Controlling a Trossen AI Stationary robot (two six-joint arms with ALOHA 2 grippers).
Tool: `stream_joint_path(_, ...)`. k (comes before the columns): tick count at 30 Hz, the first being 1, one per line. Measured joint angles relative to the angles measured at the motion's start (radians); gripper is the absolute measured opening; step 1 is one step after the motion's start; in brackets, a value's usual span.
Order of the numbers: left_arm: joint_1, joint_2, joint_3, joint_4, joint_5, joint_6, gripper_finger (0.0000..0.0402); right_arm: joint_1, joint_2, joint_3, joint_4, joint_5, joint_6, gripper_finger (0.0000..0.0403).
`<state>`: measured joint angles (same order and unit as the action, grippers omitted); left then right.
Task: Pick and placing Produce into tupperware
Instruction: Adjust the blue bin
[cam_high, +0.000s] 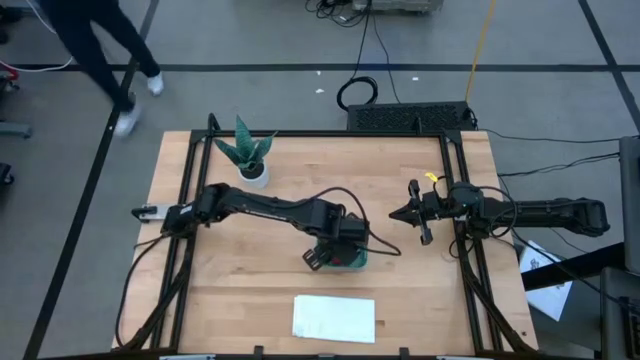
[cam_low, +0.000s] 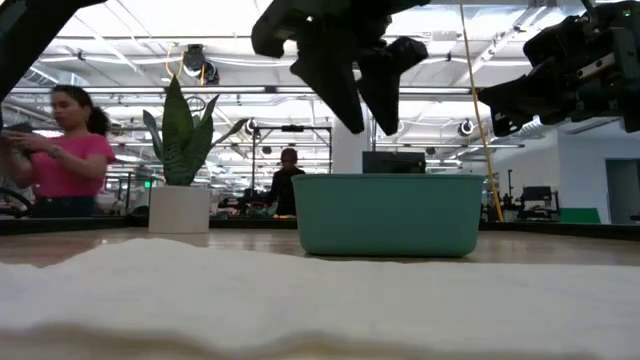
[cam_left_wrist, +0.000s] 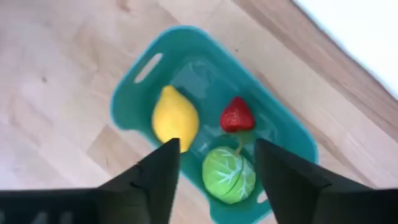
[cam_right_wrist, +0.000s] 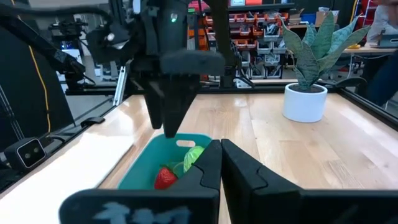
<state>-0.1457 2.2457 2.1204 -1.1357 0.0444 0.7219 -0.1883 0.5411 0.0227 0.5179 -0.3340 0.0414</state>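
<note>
Wood-top table (cam_high: 250, 250) on a grey floor with black tape lines; cables and a black box sit past the far edge. Low view looks into an open workshop with ceiling lights, one person in a pink top (cam_low: 62, 150) at the left and another farther back near centre.

Tupperware (cam_high: 348, 257), teal tub, sits slightly right of table centre, toward 5 o'clock from the middle in the high view. In the left wrist view (cam_left_wrist: 211, 124) its long axis runs diagonally, with a slot handle at one short end. All three produce pieces are inside it: the lemon (cam_left_wrist: 175, 118) lies lengthwise along the tub's long axis, pointed tip toward the handle end; the strawberry-like red piece (cam_left_wrist: 237, 116) sits beside it, with the point toward the lemon-tip side; the light green round piece (cam_left_wrist: 229, 175) lies just next to both, at the end away from the handle.

Left gripper (cam_high: 335, 245) hangs directly over the tub, fingers (cam_left_wrist: 155, 177) about half open, nothing between them, clear above the rim in the low view (cam_low: 355, 85).

Right gripper (cam_high: 408, 213) is parked well apart, at about 2 o'clock from the tub, pointing toward table centre, fingers (cam_right_wrist: 205, 171) pressed together, empty.

Potted plant (cam_high: 250, 155) in a white pot stands at about 11 o'clock from the tub near the far edge. White sheet (cam_high: 334, 318) lies flat at 6 o'clock, near the front edge.
</note>
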Motion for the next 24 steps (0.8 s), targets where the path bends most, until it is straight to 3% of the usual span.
stream_joint_path(11,0.011,-0.023,0.0,-0.073,-0.023,-0.055,0.0018,0.0,0.0,0.0,0.0,-0.003,0.0,0.0)
stream_joint_path(17,0.021,-0.023,0.0,-0.09,-0.023,-0.075,0.0021,0.0,0.0,0.0,0.0,-0.003,0.0,0.0)
stream_joint_path(24,0.024,-0.04,0.0,-0.104,-0.158,-0.058,0.0003,0.0,0.0,0.0,0.001,-0.004,0.0,0.0)
